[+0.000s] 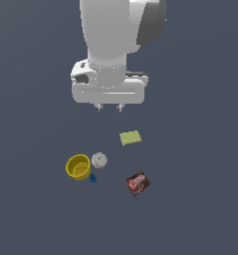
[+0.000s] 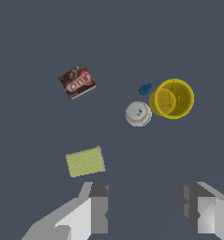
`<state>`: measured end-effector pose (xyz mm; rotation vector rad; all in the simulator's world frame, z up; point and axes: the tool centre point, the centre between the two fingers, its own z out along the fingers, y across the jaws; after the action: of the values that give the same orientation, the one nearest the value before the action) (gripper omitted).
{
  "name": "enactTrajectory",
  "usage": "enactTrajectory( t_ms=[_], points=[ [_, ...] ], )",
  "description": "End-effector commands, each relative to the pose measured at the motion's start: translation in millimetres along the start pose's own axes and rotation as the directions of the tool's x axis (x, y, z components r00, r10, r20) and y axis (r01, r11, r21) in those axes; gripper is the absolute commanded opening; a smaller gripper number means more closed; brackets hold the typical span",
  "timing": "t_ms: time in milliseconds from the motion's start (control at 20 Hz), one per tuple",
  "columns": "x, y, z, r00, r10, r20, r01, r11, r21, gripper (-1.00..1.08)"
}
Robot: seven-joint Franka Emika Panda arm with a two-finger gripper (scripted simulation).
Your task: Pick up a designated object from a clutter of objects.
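We have nothing in hand yet — our tool [image 1: 110,107] hangs wide open and empty, high above the table [image 1: 200,209]. The yellow cup [image 1: 78,167] sits just beside the baseball [image 1: 99,160], untouched — approach, grasp and lift all remain.

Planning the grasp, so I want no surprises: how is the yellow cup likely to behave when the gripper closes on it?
The yellow cup looks thick-walled and rigid, so it probably won't deform. Its round side may slip or twist between flat fingers. The baseball and tiny blue piece sit right against it, so a nudge will likely roll the ball away.
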<state>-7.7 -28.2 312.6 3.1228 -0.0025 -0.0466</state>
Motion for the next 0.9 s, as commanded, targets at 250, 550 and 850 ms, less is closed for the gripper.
enactTrajectory(
  t_ms=[250,550,850],
  points=[
    [7.1,3.9,4.4,0.999,-0.046,0.002,0.046,0.999,0.001,0.28],
    [19.4,11.0,12.5,0.992,-0.125,0.005,0.125,0.992,0.004,0.28],
    [37.0,22.0,25.7,0.970,-0.241,0.008,0.241,0.970,0.010,0.28]
  ],
)
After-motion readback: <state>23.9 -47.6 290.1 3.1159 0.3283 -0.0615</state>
